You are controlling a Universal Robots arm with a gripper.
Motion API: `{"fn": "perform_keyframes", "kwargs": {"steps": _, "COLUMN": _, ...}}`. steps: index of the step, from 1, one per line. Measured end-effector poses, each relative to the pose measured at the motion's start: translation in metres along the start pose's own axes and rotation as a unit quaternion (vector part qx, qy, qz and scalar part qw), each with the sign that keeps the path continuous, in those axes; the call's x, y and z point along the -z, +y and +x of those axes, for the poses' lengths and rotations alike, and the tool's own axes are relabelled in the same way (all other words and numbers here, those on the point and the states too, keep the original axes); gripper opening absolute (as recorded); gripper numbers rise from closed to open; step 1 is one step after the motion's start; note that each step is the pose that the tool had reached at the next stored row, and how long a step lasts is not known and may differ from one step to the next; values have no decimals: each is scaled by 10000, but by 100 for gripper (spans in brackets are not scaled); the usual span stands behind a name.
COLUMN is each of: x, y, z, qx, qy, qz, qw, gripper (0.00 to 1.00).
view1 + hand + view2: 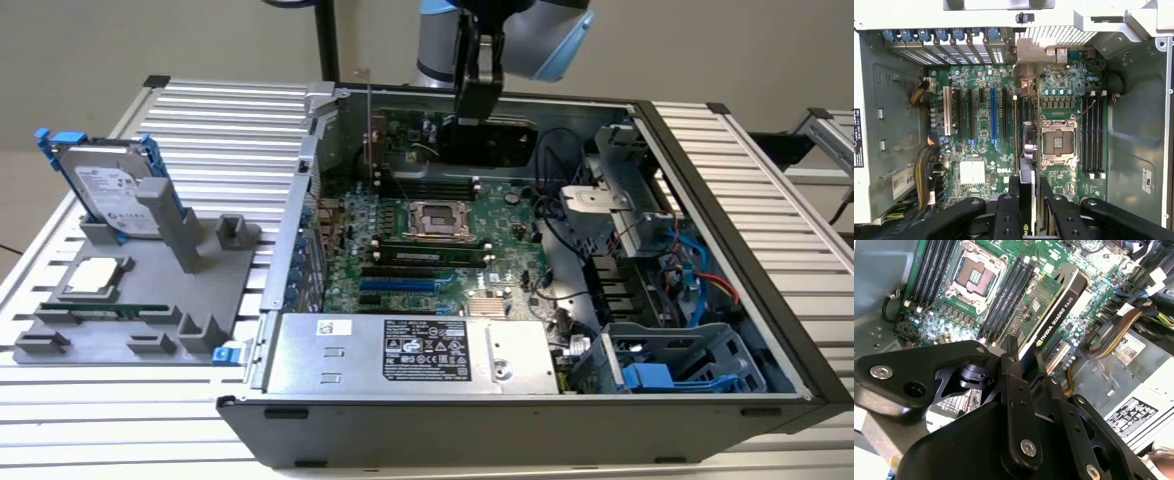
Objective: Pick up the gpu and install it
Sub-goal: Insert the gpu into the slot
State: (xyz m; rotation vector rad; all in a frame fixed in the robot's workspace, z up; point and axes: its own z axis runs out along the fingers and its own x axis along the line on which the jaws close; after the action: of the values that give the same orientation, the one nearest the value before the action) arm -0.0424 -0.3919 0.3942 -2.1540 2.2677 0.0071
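The gpu [1054, 315] is held edge-on by the pincer [1026, 362] — both black fingers [1013, 365] are clamped on the card's upper edge near its middle, as seen in both wrist views. In the second wrist view the card's green board face and its black cooler edge are seen reaching away from the fingers over the motherboard [979, 295], beside the black memory slots next to the empty processor socket [974, 277]. In the first wrist view the gpu [1026, 150] is seen nearly end-on as a narrow strip between the fingers, lined up along the row of expansion slots [994, 120] and lying between those slots and the socket; whether its lower edge is touching a slot cannot be told from here. In the exterior view the arm [478, 70] is seen hanging over the far part of the open computer case [534, 420], with the dark gpu [487, 145] below it, above the board's far end. The case rests on a ribbed metal table [200, 110]. At the exterior view's left a grey fixture [147, 290] stands on the table, carrying an upright silver hard drive with blue rails [104, 185], a processor chip [96, 275] lying flat, and what appears to be a thin memory stick [100, 310].
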Motion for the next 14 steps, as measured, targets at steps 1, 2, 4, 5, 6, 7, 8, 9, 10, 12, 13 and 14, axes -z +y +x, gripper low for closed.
{"fn": "perform_keyframes", "kwargs": {"steps": 1, "x": -11, "y": 0, "z": 0, "qx": 0, "qy": 6, "qz": 0, "qw": 10000, "gripper": 0}}
{"fn": "perform_keyframes", "kwargs": {"steps": 2, "x": -23, "y": 0, "z": 0, "qx": 0, "qy": 12, "qz": 1, "qw": 10000, "gripper": 0}}
{"fn": "perform_keyframes", "kwargs": {"steps": 4, "x": -46, "y": 1, "z": 0, "qx": 0, "qy": 25, "qz": 2, "qw": 10000, "gripper": 0}}
{"fn": "perform_keyframes", "kwargs": {"steps": 5, "x": -58, "y": 0, "z": -1, "qx": 0, "qy": 32, "qz": 3, "qw": 10000, "gripper": 0}}
{"fn": "perform_keyframes", "kwargs": {"steps": 6, "x": -69, "y": 1, "z": -1, "qx": 0, "qy": 41, "qz": 4, "qw": 10000, "gripper": 0}}
{"fn": "perform_keyframes", "kwargs": {"steps": 7, "x": -81, "y": 1, "z": -2, "qx": 0, "qy": 49, "qz": 4, "qw": 10000, "gripper": 0}}
{"fn": "perform_keyframes", "kwargs": {"steps": 8, "x": -92, "y": 1, "z": -2, "qx": 0, "qy": 55, "qz": 5, "qw": 10000, "gripper": 0}}
{"fn": "perform_keyframes", "kwargs": {"steps": 9, "x": -103, "y": 1, "z": -2, "qx": 1, "qy": 62, "qz": 5, "qw": 10000, "gripper": 0}}
{"fn": "perform_keyframes", "kwargs": {"steps": 10, "x": -113, "y": 1, "z": -2, "qx": 0, "qy": 67, "qz": 5, "qw": 10000, "gripper": 0}}
{"fn": "perform_keyframes", "kwargs": {"steps": 12, "x": -135, "y": 1, "z": -2, "qx": 0, "qy": 77, "qz": 6, "qw": 10000, "gripper": 0}}
{"fn": "perform_keyframes", "kwargs": {"steps": 13, "x": -145, "y": 1, "z": -3, "qx": 0, "qy": 84, "qz": 6, "qw": 10000, "gripper": 0}}
{"fn": "perform_keyframes", "kwargs": {"steps": 14, "x": -156, "y": 1, "z": -3, "qx": 1, "qy": 89, "qz": 6, "qw": 10000, "gripper": 0}}
